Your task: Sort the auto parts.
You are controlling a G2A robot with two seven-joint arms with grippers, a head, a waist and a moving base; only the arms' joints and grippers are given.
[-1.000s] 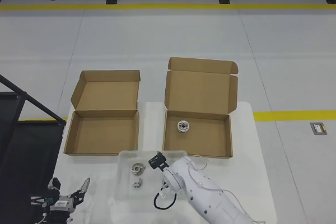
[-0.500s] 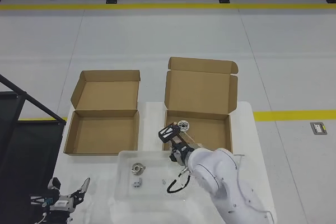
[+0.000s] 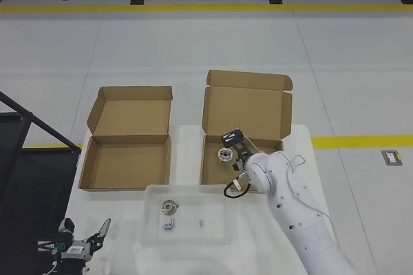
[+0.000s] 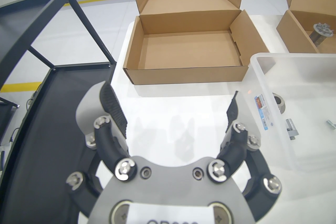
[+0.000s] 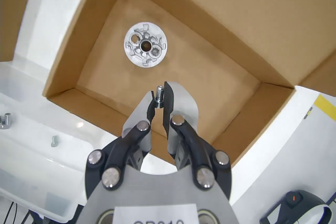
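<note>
My right gripper hangs over the right cardboard box, shut on a small threaded bolt. A round toothed metal disc lies on that box's floor, just beyond the bolt; it is the disc in the top view. The clear plastic bin holds a metal ring, a small block part and a tiny bolt. My left gripper stands open over the bare table at the front left corner, beside the bin. The left cardboard box holds nothing.
Both boxes have their lids folded back toward the far side. A black metal rack stands just left of the table, close to my left arm. White table top lies bare between the two boxes.
My right arm has lifted out of the clear bin and swung toward the far side, carrying the small bolt over the right box. The left arm has not moved.
</note>
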